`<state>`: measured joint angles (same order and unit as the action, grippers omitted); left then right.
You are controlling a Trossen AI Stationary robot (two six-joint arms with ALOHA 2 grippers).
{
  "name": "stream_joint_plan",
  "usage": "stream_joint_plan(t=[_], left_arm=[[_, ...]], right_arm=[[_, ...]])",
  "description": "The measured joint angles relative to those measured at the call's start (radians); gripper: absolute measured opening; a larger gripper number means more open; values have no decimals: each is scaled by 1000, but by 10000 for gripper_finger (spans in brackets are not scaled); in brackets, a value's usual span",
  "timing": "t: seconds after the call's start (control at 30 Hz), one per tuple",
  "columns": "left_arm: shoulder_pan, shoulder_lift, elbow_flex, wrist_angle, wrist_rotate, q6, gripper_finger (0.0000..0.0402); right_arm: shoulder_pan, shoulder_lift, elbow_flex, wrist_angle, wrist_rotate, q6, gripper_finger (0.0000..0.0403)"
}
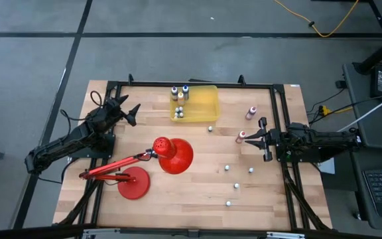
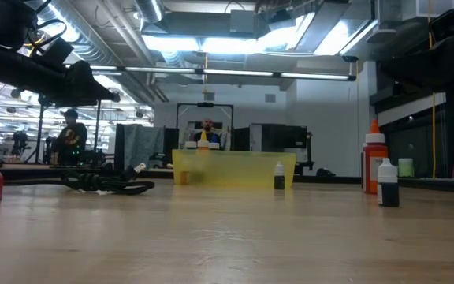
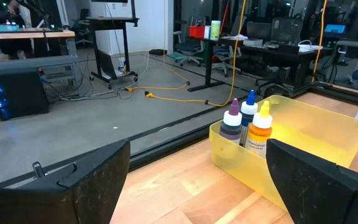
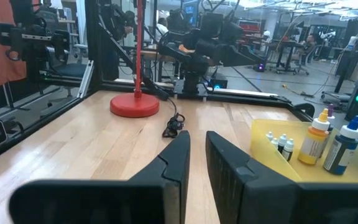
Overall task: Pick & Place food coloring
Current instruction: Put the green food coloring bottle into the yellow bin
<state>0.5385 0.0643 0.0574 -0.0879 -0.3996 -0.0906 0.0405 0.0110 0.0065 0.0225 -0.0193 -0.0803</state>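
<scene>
Several food coloring bottles (image 1: pixel 180 93) already stood in the yellow bin (image 1: pixel 204 109) by the table's far edge, others lay scattered (image 1: pixel 237 186) across the middle and right of centre, while the left gripper (image 1: pixel 128 110) waited with jaws apart and the right gripper (image 1: pixel 260 137) with jaws nearly together, both empty.

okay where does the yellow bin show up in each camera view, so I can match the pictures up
High view: the yellow bin lies at the table's far edge, middle, bottles in its left end.
Low view: it spans the centre background.
Left wrist view: right of centre.
Right wrist view: at the right edge.
Shared landmark: the tall bottles standing in the bin, also seen in both wrist views.
</scene>
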Motion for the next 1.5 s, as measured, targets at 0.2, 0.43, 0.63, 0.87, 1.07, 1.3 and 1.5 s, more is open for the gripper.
stream_joint_plan(t=[0.2,0.43,0.63,0.87,1.07,1.3,1.5], left_arm=[[0,0,0,0,0,0,363],[0,0,0,0,0,0,364],[0,0,0,0,0,0,365],[0,0,0,0,0,0,364],[0,0,0,0,0,0,364],[0,0,0,1,0,0,365],[0,0,0,1,0,0,364]], right_arm=[[-1,16,2,14,-8,107,56],[-46,275,164,0,-3,208,56],[-74,451,374,-59,-26,237,56],[-118,668,659,-243,-26,237,77],[-161,854,845,-346,34,266,128],[-205,1084,1011,-408,132,426,136],[-215,1256,1143,-478,131,564,122]])
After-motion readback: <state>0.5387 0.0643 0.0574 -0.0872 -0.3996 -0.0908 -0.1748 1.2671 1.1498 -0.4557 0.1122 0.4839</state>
